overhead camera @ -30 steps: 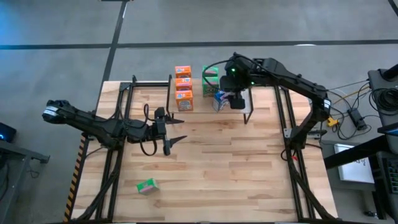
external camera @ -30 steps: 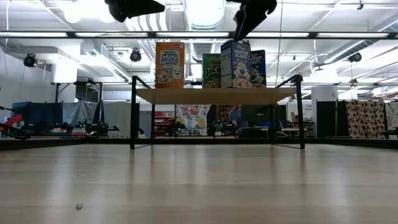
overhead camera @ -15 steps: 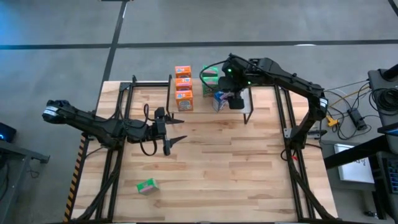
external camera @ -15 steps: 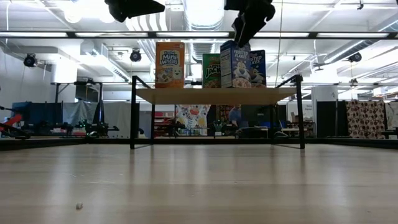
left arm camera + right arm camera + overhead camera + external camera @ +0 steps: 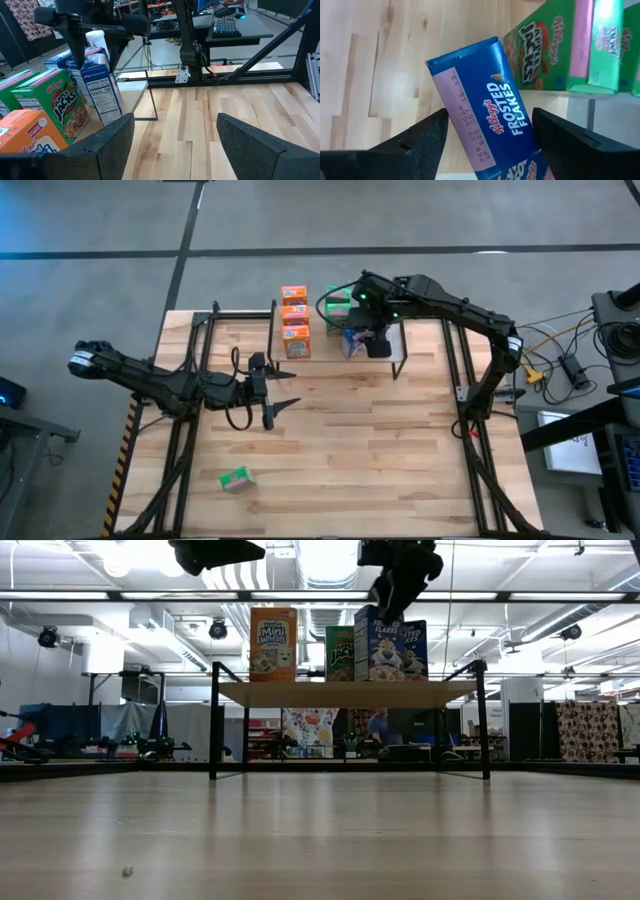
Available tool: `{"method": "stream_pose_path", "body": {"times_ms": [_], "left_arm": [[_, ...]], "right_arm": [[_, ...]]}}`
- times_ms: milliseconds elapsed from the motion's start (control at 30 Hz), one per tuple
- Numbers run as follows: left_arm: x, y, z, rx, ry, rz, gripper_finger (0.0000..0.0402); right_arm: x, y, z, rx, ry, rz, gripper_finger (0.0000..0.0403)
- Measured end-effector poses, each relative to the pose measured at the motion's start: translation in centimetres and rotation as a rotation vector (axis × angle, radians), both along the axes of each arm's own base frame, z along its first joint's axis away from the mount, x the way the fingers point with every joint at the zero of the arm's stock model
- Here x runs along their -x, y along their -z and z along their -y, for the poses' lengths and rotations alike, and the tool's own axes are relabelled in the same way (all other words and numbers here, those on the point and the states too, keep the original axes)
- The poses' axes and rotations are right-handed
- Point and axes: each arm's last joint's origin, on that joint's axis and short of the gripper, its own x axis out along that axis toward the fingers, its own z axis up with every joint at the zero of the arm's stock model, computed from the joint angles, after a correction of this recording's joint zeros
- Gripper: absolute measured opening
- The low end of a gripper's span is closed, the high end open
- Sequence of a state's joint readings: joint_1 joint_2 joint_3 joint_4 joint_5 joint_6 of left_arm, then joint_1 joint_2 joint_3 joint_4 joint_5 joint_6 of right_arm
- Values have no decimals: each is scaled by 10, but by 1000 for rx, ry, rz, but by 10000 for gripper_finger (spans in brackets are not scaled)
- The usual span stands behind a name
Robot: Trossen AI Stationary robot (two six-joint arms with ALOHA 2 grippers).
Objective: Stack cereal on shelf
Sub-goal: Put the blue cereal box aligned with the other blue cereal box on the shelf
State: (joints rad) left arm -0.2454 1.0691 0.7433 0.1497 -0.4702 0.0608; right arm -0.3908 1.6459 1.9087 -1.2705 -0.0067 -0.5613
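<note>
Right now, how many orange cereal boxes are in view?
3, in one row on the shelf: back box, middle box, front box. None seems hidden.

Orange (image 5: 295, 320), green (image 5: 337, 305), blue cereal boxes (image 5: 495, 115)

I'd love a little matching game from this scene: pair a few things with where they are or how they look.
Things:
1. orange boxes
2. lone green box
3. blue box
4. left pincer

Descriptions:
A. lying on the table, off the shelf
B. between the right pincer fingers, on the shelf
C. open, holding nothing, over the table
D. in a row of three on the shelf

Pairs: 1-D, 2-A, 3-B, 4-C
</note>
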Motion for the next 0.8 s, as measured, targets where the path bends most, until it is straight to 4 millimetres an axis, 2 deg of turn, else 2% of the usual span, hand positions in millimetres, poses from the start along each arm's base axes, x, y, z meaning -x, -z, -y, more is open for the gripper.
{"method": "stream_pose_path", "body": {"times_ms": [367,800], "left_arm": [[0,0,0,0,0,0,267],[0,0,0,0,0,-1,267]], "right_arm": [[1,0,-2,-52,28,7,222],[8,-1,-6,-139,107,-9,197]]}}
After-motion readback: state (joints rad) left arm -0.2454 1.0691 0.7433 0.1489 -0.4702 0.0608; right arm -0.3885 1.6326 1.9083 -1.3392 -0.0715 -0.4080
